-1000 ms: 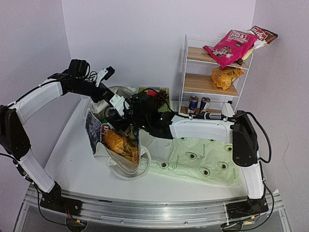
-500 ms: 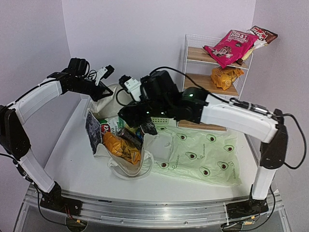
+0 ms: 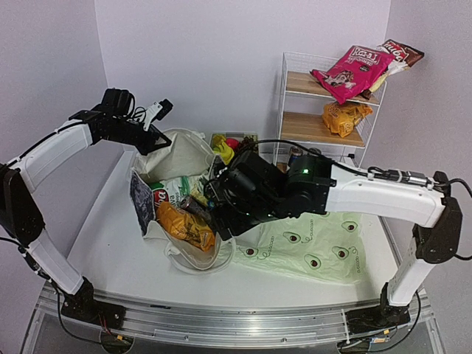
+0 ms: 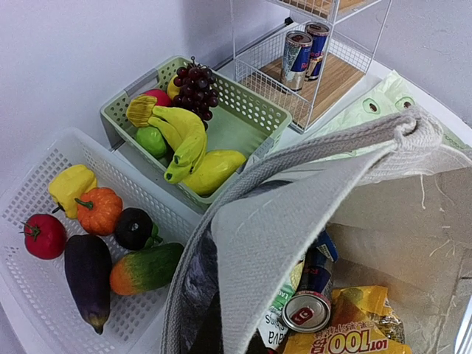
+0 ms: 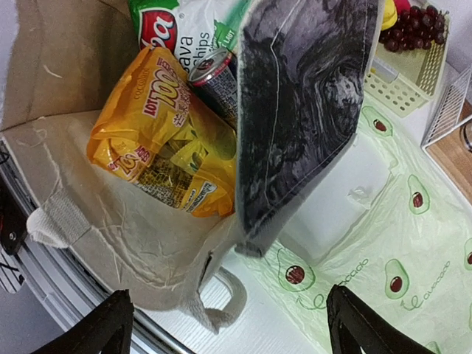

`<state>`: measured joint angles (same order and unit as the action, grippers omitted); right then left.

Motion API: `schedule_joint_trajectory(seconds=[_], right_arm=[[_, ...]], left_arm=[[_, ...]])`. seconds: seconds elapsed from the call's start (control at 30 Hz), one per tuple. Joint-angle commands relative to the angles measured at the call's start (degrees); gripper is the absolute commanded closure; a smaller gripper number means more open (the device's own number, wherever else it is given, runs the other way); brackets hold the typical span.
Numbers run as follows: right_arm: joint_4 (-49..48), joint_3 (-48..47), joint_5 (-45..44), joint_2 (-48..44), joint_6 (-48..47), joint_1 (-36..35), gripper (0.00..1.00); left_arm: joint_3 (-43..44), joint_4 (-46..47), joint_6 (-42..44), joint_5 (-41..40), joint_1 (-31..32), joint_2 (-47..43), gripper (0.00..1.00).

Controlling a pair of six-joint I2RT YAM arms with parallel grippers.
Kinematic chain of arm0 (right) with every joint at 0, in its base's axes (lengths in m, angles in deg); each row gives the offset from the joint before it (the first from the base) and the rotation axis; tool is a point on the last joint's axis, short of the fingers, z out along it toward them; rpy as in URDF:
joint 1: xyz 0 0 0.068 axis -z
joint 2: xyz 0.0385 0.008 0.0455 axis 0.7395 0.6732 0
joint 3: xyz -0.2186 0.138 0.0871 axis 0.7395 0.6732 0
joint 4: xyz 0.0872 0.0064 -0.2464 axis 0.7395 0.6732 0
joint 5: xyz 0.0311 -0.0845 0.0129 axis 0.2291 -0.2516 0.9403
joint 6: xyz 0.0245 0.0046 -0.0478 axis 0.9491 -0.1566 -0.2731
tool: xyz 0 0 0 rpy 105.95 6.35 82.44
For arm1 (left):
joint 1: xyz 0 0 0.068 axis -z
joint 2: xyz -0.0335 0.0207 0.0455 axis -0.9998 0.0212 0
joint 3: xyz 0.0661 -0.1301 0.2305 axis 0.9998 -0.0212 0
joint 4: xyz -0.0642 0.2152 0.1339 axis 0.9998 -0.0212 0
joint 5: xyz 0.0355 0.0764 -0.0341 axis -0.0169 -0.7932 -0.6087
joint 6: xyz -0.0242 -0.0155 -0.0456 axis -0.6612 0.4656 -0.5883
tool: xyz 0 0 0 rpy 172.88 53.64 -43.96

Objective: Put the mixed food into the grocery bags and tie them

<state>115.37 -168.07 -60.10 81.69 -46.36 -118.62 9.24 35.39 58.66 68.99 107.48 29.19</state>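
Observation:
My left gripper (image 3: 151, 136) is shut on the far rim of the cream canvas tote (image 3: 184, 158) and holds that side up; its fingers are hidden behind the canvas in the left wrist view. Inside the tote lie an orange snack packet (image 5: 158, 140), a green-white packet (image 5: 184, 22) and a drink can (image 4: 306, 311). My right gripper (image 5: 236, 328) hangs open and empty over the tote's near right edge, above a loop handle (image 5: 228, 295). The avocado-print plastic bag (image 3: 317, 243) lies flat to the right. Bananas (image 4: 184, 136) and grapes (image 4: 195, 81) sit in a green basket (image 4: 254, 103).
A white basket (image 4: 22, 199) with toy vegetables stands behind the tote, on the left. At the back right a wire shelf (image 3: 284, 96) carries two cans (image 4: 306, 48) and several snack packets (image 3: 350, 70). The table's metal front rail (image 3: 221, 324) runs along the near edge.
My right arm pulled out of the tote, rose, then swung down to the tote's near right edge with its jaws open. The left arm kept the tote's rim raised.

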Motion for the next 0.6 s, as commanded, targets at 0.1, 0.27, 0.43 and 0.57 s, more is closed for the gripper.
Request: schedule_joint_trajectory(seconds=[0.1, 0.27, 0.43, 0.57], right_arm=[[-9.26, 3.61, 4.99, 3.41, 8.39, 4.21, 0.25], [-12.01, 0.65, 8.88, 8.31, 6.12, 4.64, 0.57], [-13.47, -1.07, 12.61, 8.92, 3.66, 5.20, 0.98], [-14.48, -3.30, 15.79, 5.46, 2.50, 5.45, 1.00]], left_arm=[[-0.25, 1.97, -0.78, 0.17, -0.31, -3.58, 1.00], [-0.16, 0.47, -1.36, -0.37, -0.32, -5.34, 1.00], [1.93, -4.94, -1.76, -2.41, -0.29, -8.58, 1.00], [5.88, -11.22, -1.87, -6.87, -0.32, -12.40, 1.00]])
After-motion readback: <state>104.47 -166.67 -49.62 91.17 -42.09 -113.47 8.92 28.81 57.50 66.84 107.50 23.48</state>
